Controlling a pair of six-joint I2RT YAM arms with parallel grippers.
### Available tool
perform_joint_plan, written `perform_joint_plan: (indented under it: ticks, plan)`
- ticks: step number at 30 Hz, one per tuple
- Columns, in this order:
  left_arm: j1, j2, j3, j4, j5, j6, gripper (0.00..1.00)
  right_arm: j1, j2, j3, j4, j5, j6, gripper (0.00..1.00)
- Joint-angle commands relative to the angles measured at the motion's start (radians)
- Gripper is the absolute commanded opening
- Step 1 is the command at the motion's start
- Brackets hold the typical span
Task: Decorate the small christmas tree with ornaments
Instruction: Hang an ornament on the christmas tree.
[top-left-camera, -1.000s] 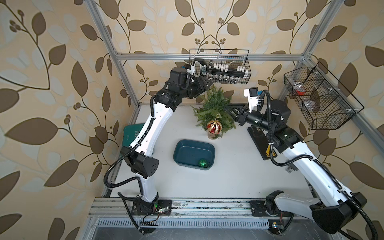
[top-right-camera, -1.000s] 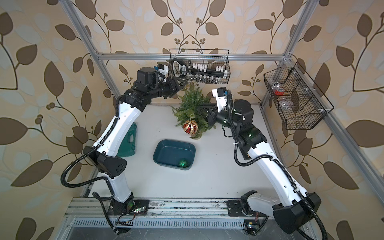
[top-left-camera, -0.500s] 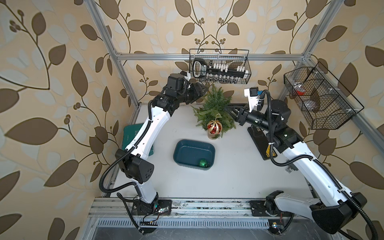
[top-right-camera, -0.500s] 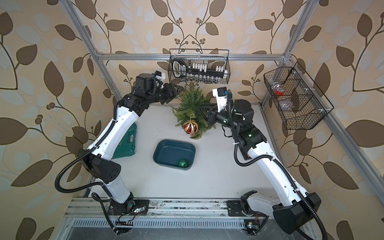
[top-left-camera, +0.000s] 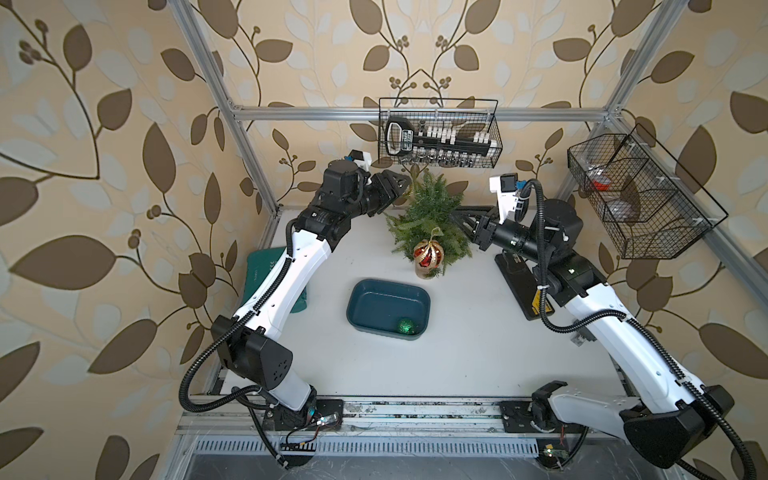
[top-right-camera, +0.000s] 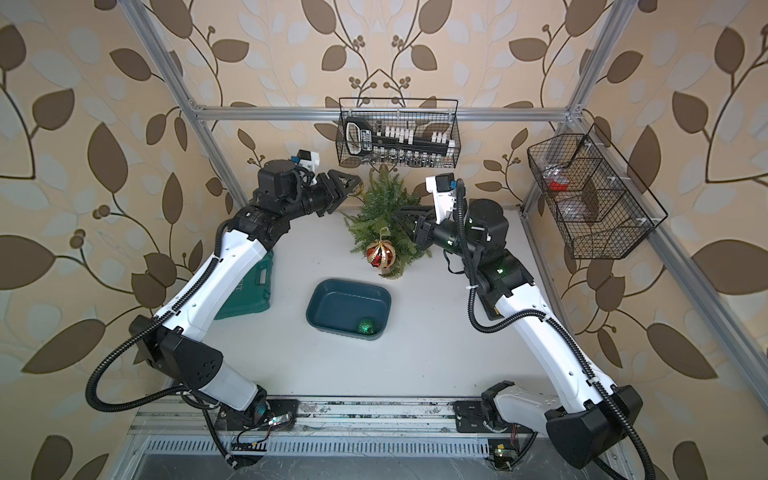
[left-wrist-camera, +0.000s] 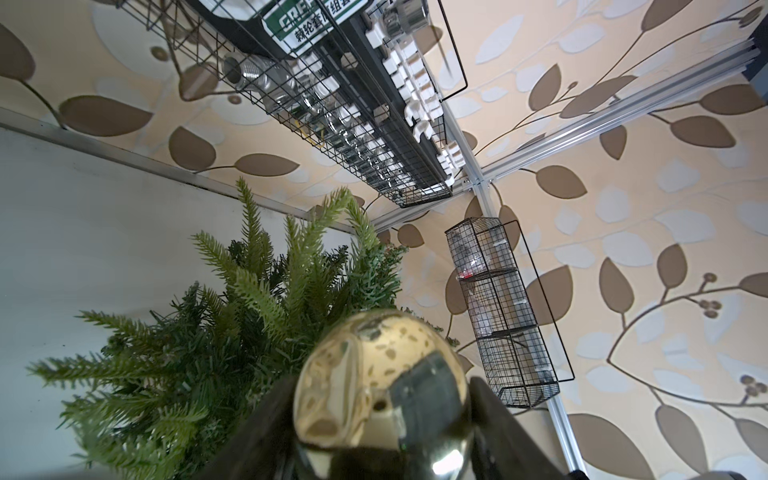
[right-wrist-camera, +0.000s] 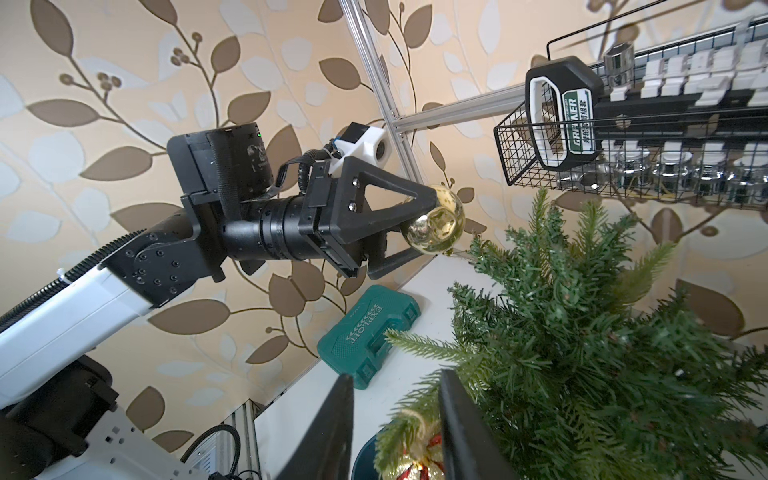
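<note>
The small christmas tree (top-left-camera: 432, 212) (top-right-camera: 386, 208) stands at the back of the table. A red-and-gold striped ornament (top-left-camera: 429, 254) (top-right-camera: 380, 253) hangs on its front branches. My left gripper (top-left-camera: 401, 183) (right-wrist-camera: 428, 226) is shut on a shiny gold ornament (right-wrist-camera: 436, 226) (left-wrist-camera: 374, 374), holding it beside the treetop. From the tree's other side, my right gripper (top-left-camera: 457, 218) (right-wrist-camera: 397, 382) reaches into the branches. Its jaws stand open, and only a branch tip lies between them. A green glitter ornament (top-left-camera: 405, 325) (top-right-camera: 366, 326) lies in the dark teal bin (top-left-camera: 374, 299).
A wire basket with a socket set (top-left-camera: 438, 133) hangs on the back wall just above the treetop. A second wire basket (top-left-camera: 636, 199) hangs on the right wall. A green tool case (top-right-camera: 249, 291) lies under the left arm, and a black device (top-left-camera: 519, 286) under the right arm.
My left gripper has dropped slightly with the gold ornament, from beside the wire basket toward the treetop, and its elbow has swung left. The right arm has stayed still.
</note>
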Motion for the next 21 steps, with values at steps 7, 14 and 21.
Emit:
perform_joint_plan:
  ticks: [7, 14, 21]
  plan:
    - [0.017, -0.067, -0.142, 0.274, -0.005, -0.152, 0.69, -0.004, -0.041, -0.034, 0.019, 0.008, 0.005, 0.34]
    - [0.023, -0.075, -0.218, 0.374, 0.000, -0.218, 0.72, -0.004, -0.049, -0.037, 0.005, 0.024, -0.008, 0.34]
    - [0.030, -0.100, -0.267, 0.395, -0.008, -0.229, 0.75, -0.004, -0.057, -0.052, 0.004, 0.032, -0.014, 0.34]
